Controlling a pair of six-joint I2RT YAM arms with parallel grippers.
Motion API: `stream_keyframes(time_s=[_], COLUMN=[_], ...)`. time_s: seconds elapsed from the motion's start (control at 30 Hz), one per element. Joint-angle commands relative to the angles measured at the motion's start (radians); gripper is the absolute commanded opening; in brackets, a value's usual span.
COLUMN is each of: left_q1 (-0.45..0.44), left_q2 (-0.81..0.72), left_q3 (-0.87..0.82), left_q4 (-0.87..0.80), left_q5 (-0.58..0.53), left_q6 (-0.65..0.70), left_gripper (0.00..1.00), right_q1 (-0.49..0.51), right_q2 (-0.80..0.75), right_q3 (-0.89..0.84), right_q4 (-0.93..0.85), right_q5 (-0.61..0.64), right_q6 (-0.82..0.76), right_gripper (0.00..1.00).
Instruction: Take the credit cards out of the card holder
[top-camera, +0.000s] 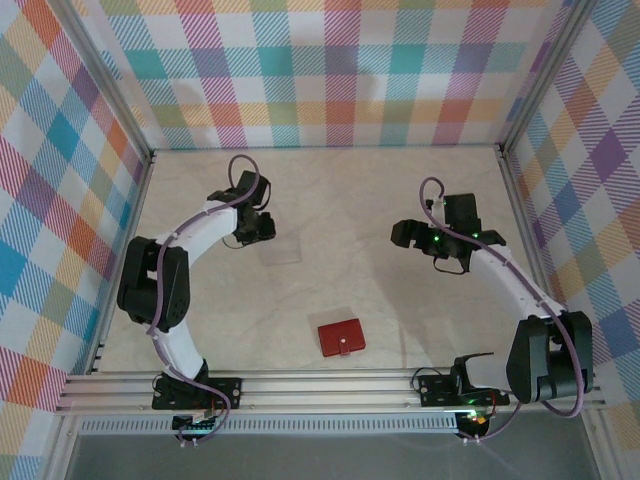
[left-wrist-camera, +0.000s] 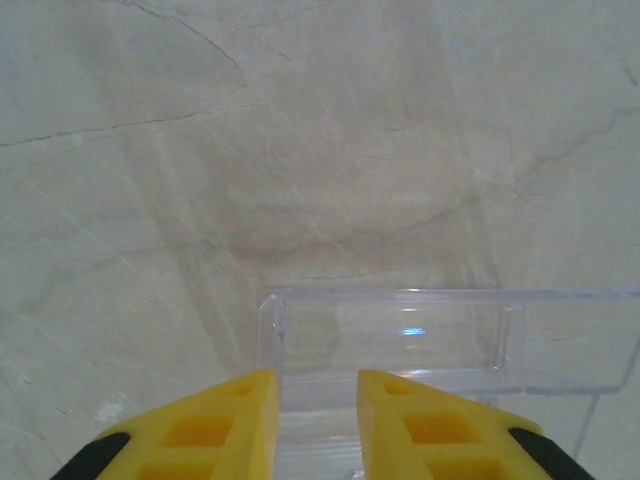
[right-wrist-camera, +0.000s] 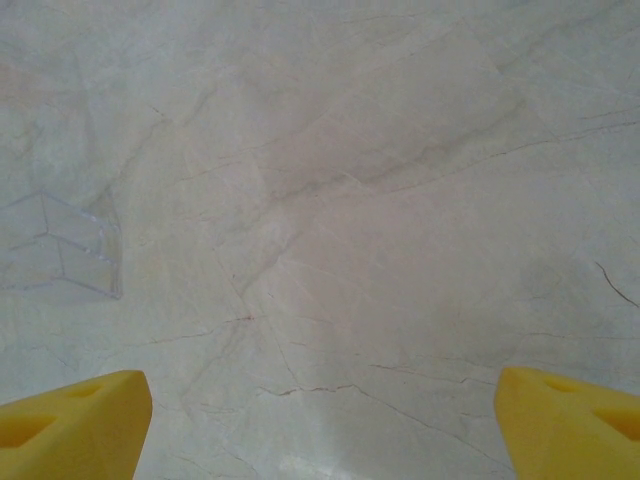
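Currently, card holder (top-camera: 341, 338): closed, flat, table (top-camera: 430, 320) front.
Handling: light, thin, likely slippery; take by an edge.
Left gripper (left-wrist-camera: 313, 382): narrow, above clear plastic stand (left-wrist-camera: 400, 335); grip unclear.
Right gripper (right-wrist-camera: 320, 380): wide, empty.

Pale marble-veined table (top-camera: 400, 200); plaid walls (top-camera: 340, 70) stand behind it and at both sides; metal rails (top-camera: 330, 385) along its near edge.

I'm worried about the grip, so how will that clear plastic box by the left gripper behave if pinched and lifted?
The clear plastic box looks thin-walled and hollow, so probably light and stiff, not floppy. Its glossy faces may slip in the left gripper. On the smooth table it would likely slide rather than tip.
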Motion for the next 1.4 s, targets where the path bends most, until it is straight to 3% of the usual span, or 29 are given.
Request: stream_keyframes(time_s=[0.0,0.27,0.9,1.37], left_q1=[0.002,0.003,0.005,0.023], left_q2=[0.026,0.048,-0.004,0.071], left_q3=[0.032,0.04,0.053,0.059], left_q4=[-0.042,-0.052,-0.061,-0.033], left_q5=[-0.015,-0.047,-0.082,-0.035], left_q6=[0.024,0.037,0.064,0.079], left_gripper=[0.26,0.21,0.22,0.19], right_q1=[0.005,0.004,0.007,0.012], right_q2=[-0.023,-0.045,-0.072,-0.067], right_q3=[0.018,0.015,0.024,0.042], right_q4=[-0.028,-0.044,-0.062,-0.071], right_q5=[-0.001,-0.001,-0.003,-0.005], right_q6=[-0.01,-0.01,-0.008,-0.008], right_gripper=[0.89,0.89,0.9,0.9])
